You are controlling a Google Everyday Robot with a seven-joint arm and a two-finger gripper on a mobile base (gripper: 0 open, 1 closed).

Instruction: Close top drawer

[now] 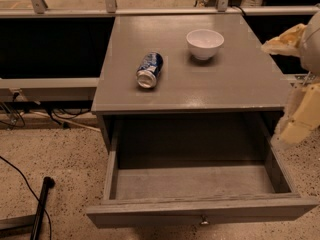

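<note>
The top drawer (150,210) is pulled far out of the grey cabinet (195,91) toward the camera. Its inside is empty, and its small round metal knob (203,220) shows at the bottom edge of the view. The lower drawers are hidden under it. My gripper (275,89) is at the right edge of the view, beside the cabinet's front right corner and above the drawer's right side wall. Its cream fingers (299,116) stand apart, open and holding nothing, and touch neither the drawer nor the cabinet.
On the cabinet top lie a blue soda can (150,69) on its side and a white bowl (205,43) standing upright. A black pole (40,206) and cables (15,116) lie on the speckled floor to the left. A metal rail (150,11) runs behind the cabinet.
</note>
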